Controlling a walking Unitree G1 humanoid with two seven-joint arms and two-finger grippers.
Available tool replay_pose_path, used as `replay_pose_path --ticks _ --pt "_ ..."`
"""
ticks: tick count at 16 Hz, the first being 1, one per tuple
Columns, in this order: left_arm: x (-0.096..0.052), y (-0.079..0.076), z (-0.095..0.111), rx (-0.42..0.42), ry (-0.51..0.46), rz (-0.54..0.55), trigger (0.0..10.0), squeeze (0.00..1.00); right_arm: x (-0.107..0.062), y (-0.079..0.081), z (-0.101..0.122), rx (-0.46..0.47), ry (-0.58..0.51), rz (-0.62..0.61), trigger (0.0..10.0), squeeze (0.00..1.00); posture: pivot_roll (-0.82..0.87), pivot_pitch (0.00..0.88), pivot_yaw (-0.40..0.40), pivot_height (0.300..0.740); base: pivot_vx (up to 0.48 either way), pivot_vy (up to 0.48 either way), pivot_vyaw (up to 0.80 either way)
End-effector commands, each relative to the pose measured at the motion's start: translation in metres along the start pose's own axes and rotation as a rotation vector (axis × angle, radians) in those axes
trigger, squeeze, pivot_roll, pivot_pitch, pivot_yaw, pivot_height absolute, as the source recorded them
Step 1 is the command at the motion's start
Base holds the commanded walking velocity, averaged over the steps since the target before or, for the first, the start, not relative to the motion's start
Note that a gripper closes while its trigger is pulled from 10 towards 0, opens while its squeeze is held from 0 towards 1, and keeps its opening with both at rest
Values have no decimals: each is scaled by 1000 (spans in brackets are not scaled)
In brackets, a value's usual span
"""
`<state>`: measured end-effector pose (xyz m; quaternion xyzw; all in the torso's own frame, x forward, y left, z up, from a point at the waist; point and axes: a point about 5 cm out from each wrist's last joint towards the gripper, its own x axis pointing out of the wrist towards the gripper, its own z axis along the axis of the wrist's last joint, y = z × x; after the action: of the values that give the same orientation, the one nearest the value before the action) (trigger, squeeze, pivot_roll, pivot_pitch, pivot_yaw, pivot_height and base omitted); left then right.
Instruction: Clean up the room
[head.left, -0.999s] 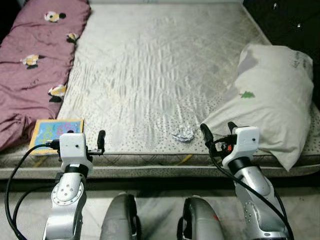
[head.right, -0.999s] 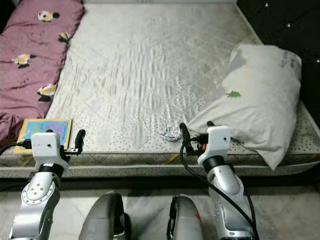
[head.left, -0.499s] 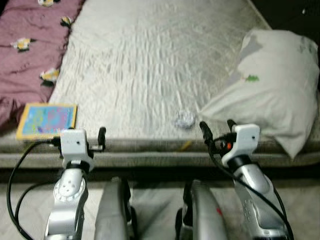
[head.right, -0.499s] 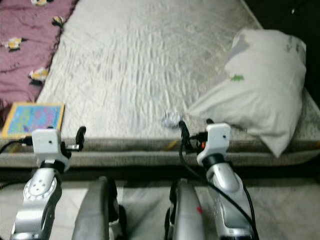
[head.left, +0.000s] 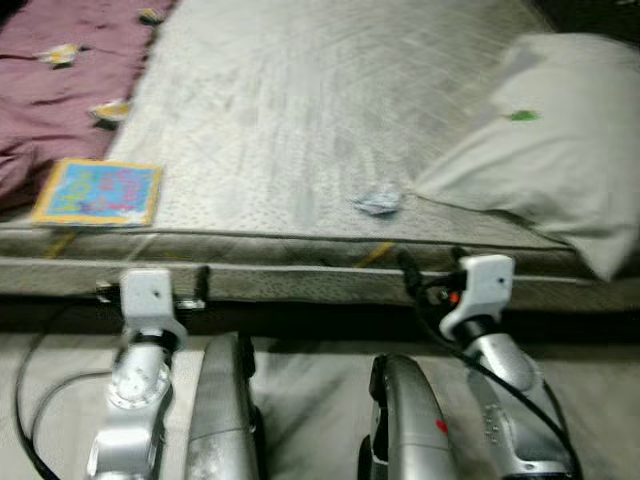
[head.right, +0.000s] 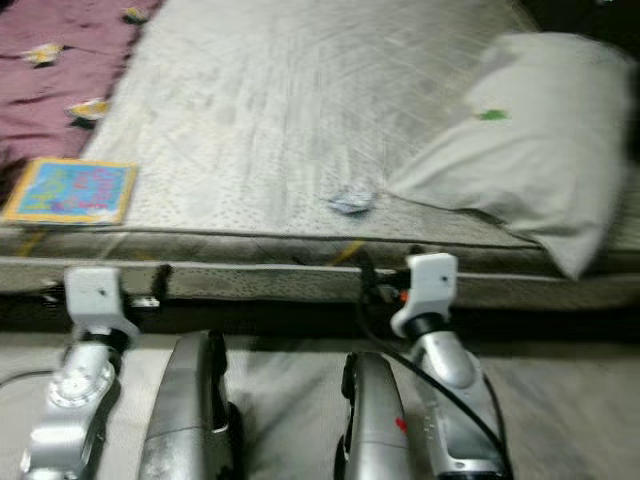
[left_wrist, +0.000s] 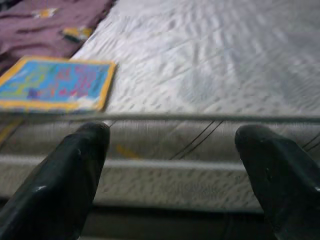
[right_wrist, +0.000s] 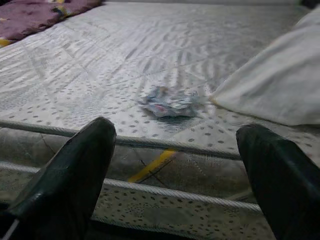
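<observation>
A small crumpled wad of whitish paper with faint blue and pink print (right_wrist: 170, 102) lies on the bed near its front edge, just beside the lower corner of the large off-white fabric pillow with a small green mark (head.left: 560, 160); whether the two touch cannot be told. The wad is flattened and ragged, with creased folds and a soft shadow beneath it.

The bed carries a bare pale grey quilted mattress (head.left: 300, 110), stitched in diamond lines across the middle and speckled with small dark dots toward the front. Corded piping runs along its front edge, and a yellow stripe marks the side wall below the wad. The pillow is plump and smooth, lying on the robot's right side of the mattress. On the robot's left lies a rumpled mauve blanket with yellow-and-white flower prints (head.left: 70, 60), and in front of it, near the mattress corner, a flat rectangular book with a yellow border and a blue, busily coloured cover (head.left: 98, 192).

The right gripper (right_wrist: 185, 165) is held low before the mattress side, pointed toward the wad, its jaws spread wide and holding nothing; the black fingers (right_wrist: 75, 170) look smooth and rounded at the tips. The left gripper (left_wrist: 175, 170) sits at a like height before the mattress side near the book, jaws likewise parted and empty. The head views are blurred.
</observation>
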<state>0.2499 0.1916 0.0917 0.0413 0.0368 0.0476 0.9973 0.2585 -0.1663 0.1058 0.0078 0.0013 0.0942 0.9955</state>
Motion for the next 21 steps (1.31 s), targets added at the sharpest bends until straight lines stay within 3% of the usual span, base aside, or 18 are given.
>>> replay_pose_path --ticks 1,8,14,21 --pt "-1 -3 1 -5 -5 -19 10000 0 -1 -3 0 -5 3 -7 10000 0 -8 137 -18 537 0 0 0" --pt "0 -5 1 -24 -8 -40 10000 0 3 0 1 -12 -8 8 10000 0 -12 150 -12 537 34 0 0" --pt "0 -6 1 -31 -3 -43 10000 0 3 2 1 -23 -9 28 10000 0 -12 152 -15 537 202 0 688" --pt "-1 -5 0 -26 2 -46 10000 0 5 3 -1 -21 -4 31 10000 0 -5 150 -14 537 138 0 0"
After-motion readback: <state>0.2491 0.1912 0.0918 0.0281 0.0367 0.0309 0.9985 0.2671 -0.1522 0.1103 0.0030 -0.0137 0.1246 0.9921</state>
